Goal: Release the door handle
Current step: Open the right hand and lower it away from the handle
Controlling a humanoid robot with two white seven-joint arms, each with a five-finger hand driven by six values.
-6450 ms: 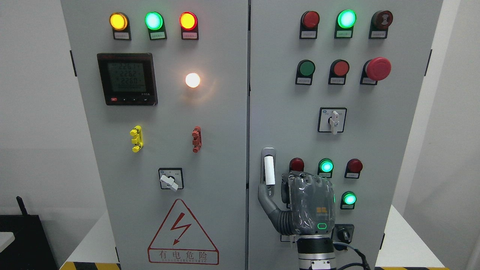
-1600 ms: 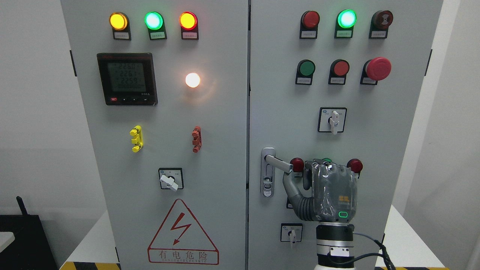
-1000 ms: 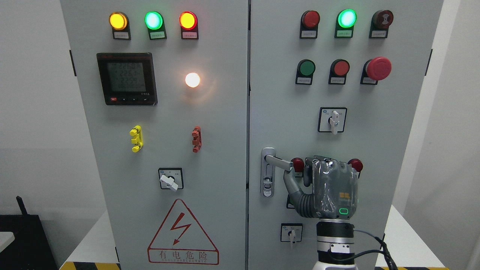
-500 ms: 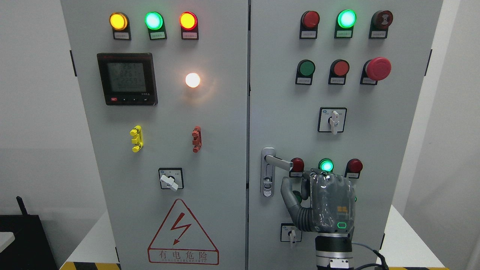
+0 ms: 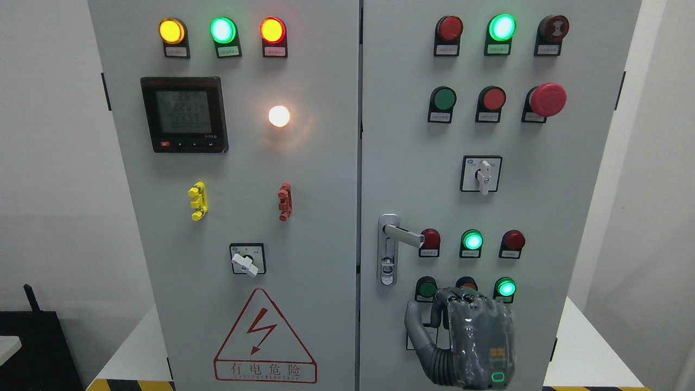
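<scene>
In the head view, the door handle [image 5: 403, 234] is seen on the right-hand door [image 5: 412, 163] of the grey electrical cabinet, near that door's inner edge and about two thirds of the way down. Its lever is swung out from the silver backplate [image 5: 386, 260]: the long axis runs nearly horizontal, pivoted at the top of the plate, with the free end pointing to the picture's right and tipped slightly downward, ending just beside a dark red lamp [image 5: 430, 239]. The backplate itself stands upright, its long axis vertical. The right hand [image 5: 467, 336] is seen below the lever and well apart from it, in front of the lower row of lamps near the bottom edge, with its back turned to the camera. Its fingers [image 5: 461, 297] are loosely curled forward and nothing is pinched; the thumb [image 5: 412, 326] is held out to the left, clear of the handle. The release is judged to be done, since no part of the hand touches the lever. What is called for next is judged to be only a clean withdrawal of the hand down and away from the panel, without the selector switch [image 5: 411, 339] or the lit green lamp [image 5: 506, 288] beside it being brushed. The left hand is not seen.
</scene>
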